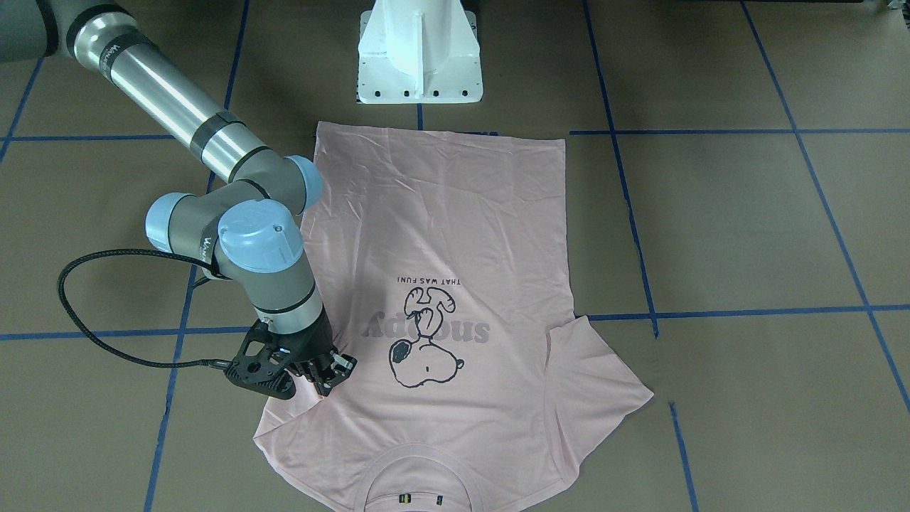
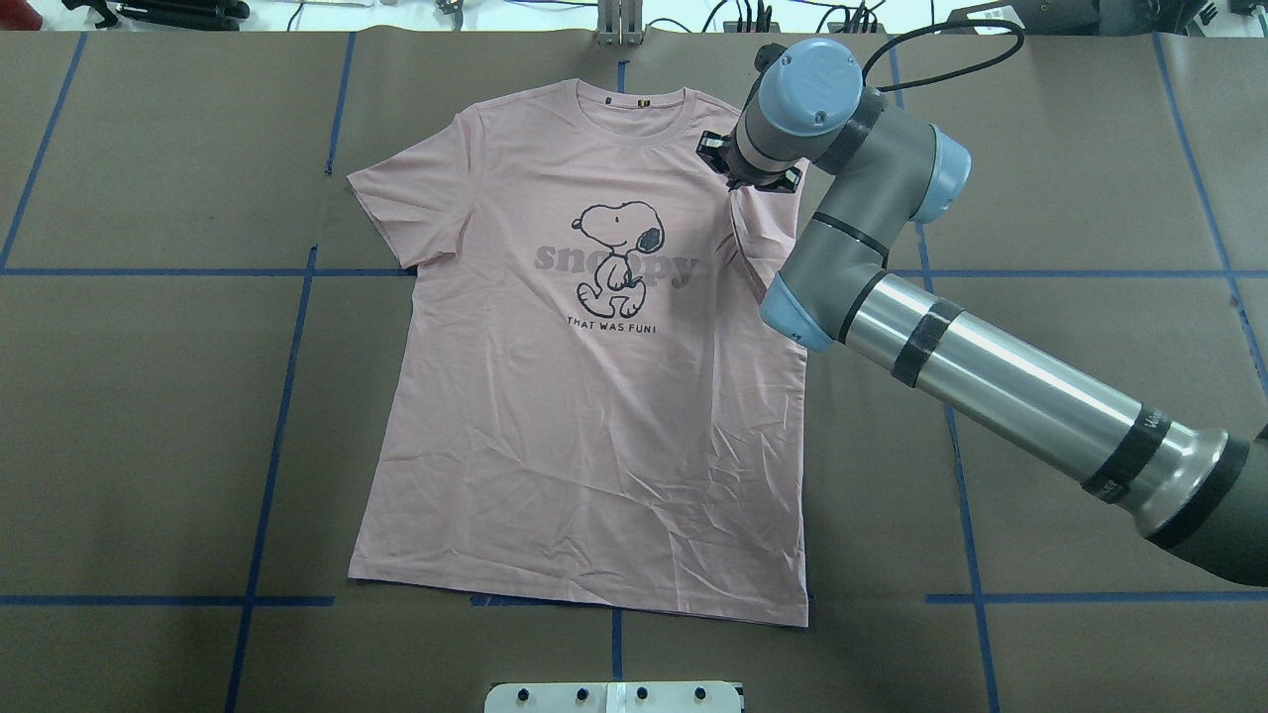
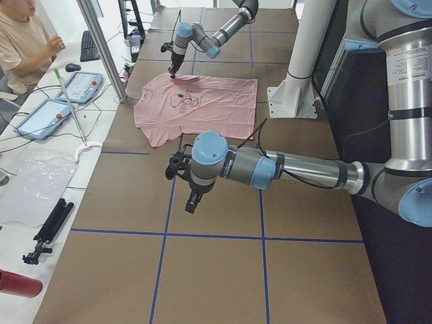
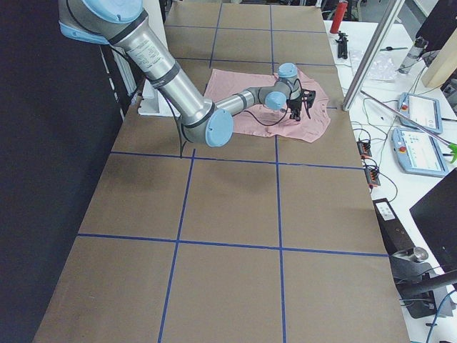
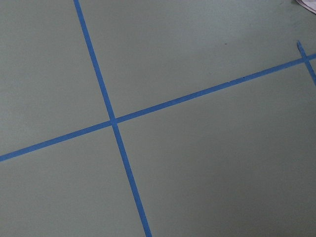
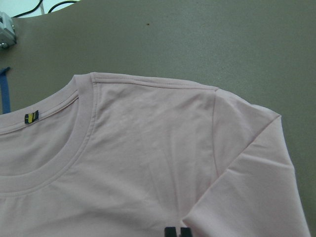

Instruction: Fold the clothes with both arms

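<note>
One overhead, right arm at T-shirt; side view adds left arm

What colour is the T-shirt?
Pale pink; the T-shirt shows best in the overhead view.

Brown paper is covering the whole table, and strips of blue tape are dividing it into large rectangles. Soft, even light is falling across it, throwing only faint shadows. Along the table's far side a white bench is running, carrying two teach pendants, a black keyboard, a mouse, a clear plastic sheet and a folded black tripod. A slanted metal post is rising where table and bench are meeting.
</note>
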Robot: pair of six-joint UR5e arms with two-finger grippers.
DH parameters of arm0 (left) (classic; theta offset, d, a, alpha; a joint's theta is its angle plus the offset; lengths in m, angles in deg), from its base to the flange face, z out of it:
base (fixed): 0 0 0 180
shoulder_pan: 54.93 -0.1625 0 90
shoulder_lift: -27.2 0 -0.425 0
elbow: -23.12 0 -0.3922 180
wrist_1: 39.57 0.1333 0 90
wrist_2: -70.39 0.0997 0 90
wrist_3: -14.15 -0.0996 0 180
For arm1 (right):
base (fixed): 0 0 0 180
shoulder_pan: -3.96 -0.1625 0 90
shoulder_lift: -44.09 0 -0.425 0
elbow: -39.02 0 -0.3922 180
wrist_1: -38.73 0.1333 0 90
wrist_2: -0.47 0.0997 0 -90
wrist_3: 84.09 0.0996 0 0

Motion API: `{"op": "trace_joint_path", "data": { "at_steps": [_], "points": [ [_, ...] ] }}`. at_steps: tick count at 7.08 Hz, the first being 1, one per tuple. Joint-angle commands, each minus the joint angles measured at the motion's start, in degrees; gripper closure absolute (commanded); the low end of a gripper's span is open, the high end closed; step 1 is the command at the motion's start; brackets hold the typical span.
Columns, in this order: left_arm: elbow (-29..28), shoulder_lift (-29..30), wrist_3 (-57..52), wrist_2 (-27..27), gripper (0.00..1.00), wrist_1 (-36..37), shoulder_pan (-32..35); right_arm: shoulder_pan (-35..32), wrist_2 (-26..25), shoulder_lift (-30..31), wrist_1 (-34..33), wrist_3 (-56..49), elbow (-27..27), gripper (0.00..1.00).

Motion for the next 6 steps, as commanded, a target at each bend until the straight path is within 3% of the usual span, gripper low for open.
{"op": "trace_joint_path", "data": {
  "at_steps": [1,3,5,6],
  "points": [
    [-0.12,0.06,0.00,-0.12,0.00,-0.30,-0.01,0.91,-1.59,-0.50,0.01,-0.24,-1.72,0.00],
    [-2.22,3.38,0.87,0.07,0.00,-0.21,-2.02,0.56,3.47,5.00,-0.51,-0.41,-13.98,0.00],
    [-4.69,12.68,13.83,0.67,0.00,-0.30,-9.19,-0.32,9.37,23.04,-0.69,-0.15,-37.31,0.00],
    [-5.74,16.37,15.62,1.81,0.00,-0.22,-11.41,-1.10,10.88,29.14,-0.69,-0.15,-44.04,0.00]
  ]
}}
